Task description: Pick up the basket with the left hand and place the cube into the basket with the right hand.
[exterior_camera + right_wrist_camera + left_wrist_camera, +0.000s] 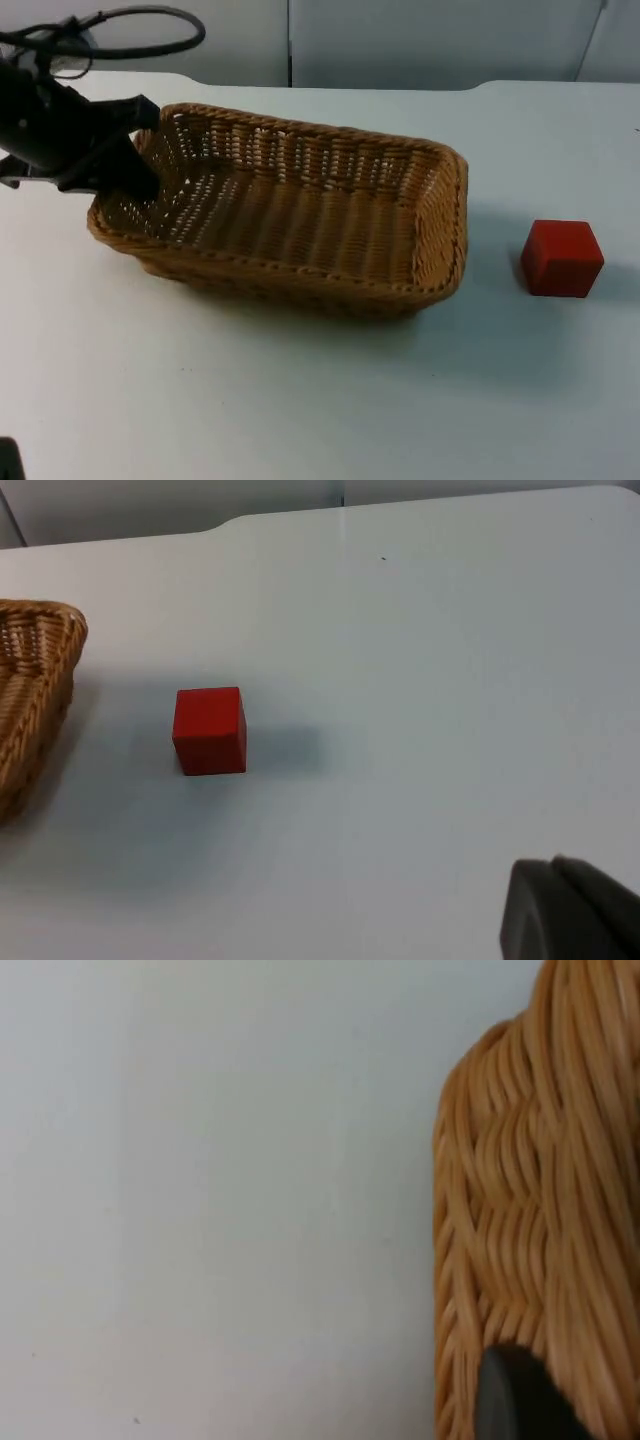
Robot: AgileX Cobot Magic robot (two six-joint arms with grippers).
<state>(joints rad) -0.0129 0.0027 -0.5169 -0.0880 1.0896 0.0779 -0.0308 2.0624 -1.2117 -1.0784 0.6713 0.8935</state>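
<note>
A long woven wicker basket (300, 215) lies across the middle of the white table in the top view. My left gripper (128, 165) is at its left end, shut on the short wall's rim, with one finger reaching inside the basket. The left wrist view has the basket's outer weave (540, 1210) close up beside a black fingertip (515, 1395). A red cube (561, 258) sits on the table to the right of the basket, apart from it. In the right wrist view the cube (209, 730) is well ahead of my right gripper (570, 915), with the basket's corner (35, 680) beside it.
The white table (300, 400) runs back to a grey partition wall (400, 40). Bare table surface lies in front of the basket and around the cube.
</note>
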